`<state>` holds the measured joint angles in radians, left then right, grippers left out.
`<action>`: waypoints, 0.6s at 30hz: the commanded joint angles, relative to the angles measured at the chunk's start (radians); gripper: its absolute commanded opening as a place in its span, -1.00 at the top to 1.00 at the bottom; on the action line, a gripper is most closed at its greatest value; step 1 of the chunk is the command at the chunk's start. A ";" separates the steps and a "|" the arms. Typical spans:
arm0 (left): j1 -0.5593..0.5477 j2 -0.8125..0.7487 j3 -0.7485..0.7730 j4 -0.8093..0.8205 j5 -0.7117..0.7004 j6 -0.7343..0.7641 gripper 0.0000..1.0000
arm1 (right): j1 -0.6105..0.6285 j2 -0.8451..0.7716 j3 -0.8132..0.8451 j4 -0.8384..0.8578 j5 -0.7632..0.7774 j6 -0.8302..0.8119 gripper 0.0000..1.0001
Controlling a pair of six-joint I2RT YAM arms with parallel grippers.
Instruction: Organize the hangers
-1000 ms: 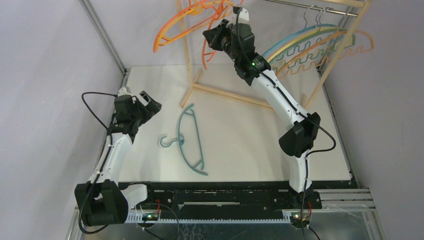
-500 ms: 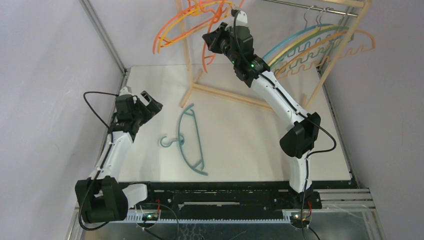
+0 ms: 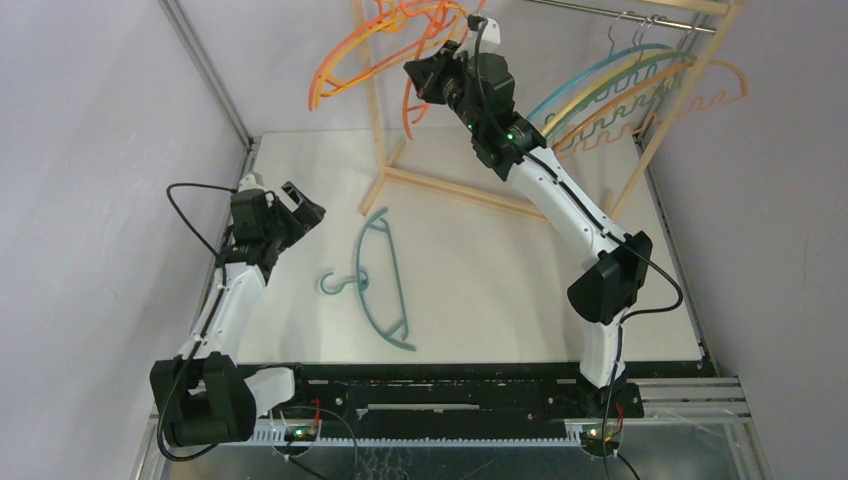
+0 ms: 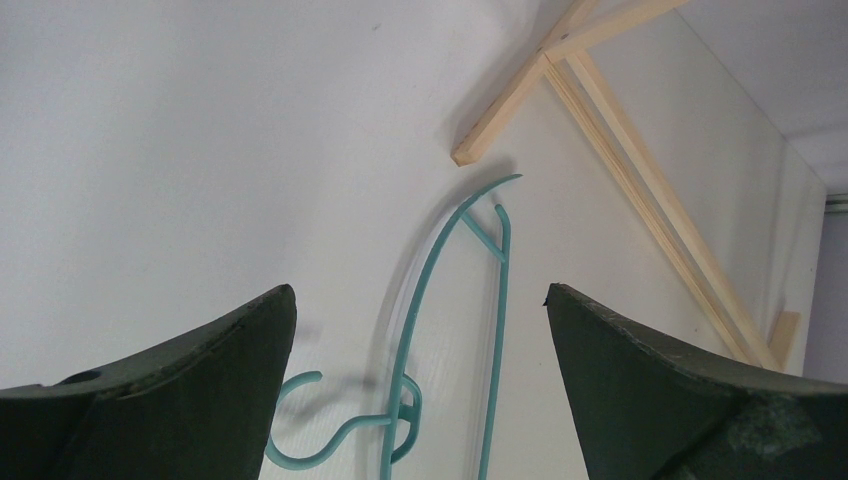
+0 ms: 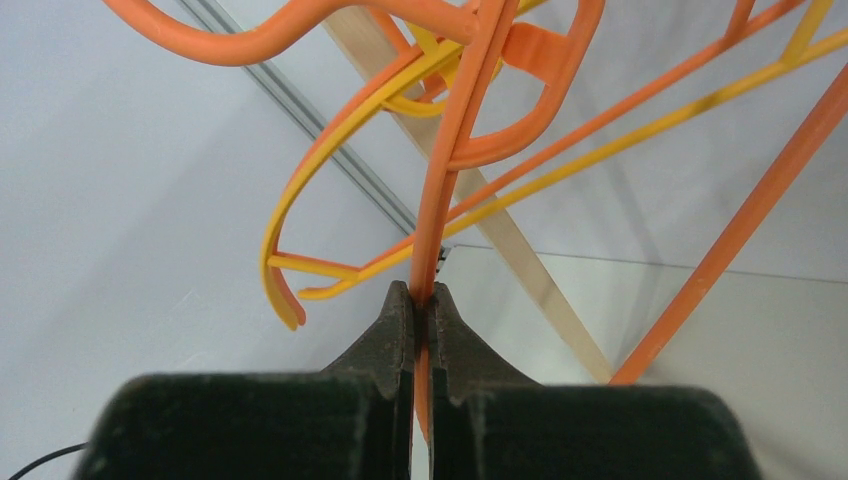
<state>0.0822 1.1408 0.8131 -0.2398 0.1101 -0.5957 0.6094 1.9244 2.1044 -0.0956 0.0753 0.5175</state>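
A teal hanger [image 3: 385, 280] lies flat on the white table, also in the left wrist view [image 4: 440, 330]. My left gripper [image 3: 303, 207] is open and empty, hovering left of and above it [image 4: 420, 300]. My right gripper [image 3: 425, 72] is raised at the rack's left end and shut on an orange hanger [image 5: 455, 170], gripping its thin arm. An orange and a yellow hanger [image 3: 345, 65] are tangled with it at the top left. Several teal, yellow and orange hangers [image 3: 640, 85] hang on the metal rod at the right.
The pale wooden rack frame [image 3: 450, 188] stands at the back of the table, its foot bar running diagonally; it shows in the left wrist view [image 4: 640, 180] too. The metal rod [image 3: 620, 14] spans the top. Grey walls close in left and right.
My right gripper has barely moved with the orange hanger; the tangled orange and yellow hangers shifted slightly. The left arm and teal hanger have not moved.
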 commanded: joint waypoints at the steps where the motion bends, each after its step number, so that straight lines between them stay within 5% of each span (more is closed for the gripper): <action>1: 0.009 -0.030 -0.019 0.041 0.013 0.001 -0.99 | -0.013 -0.037 0.049 0.057 0.027 -0.018 1.00; 18: 0.016 -0.058 -0.048 0.026 0.003 0.007 -0.99 | -0.123 0.036 0.089 -0.005 0.040 0.053 1.00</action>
<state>0.0883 1.1042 0.7731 -0.2440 0.1093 -0.5949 0.5037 1.9545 2.1929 -0.1078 0.0971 0.5297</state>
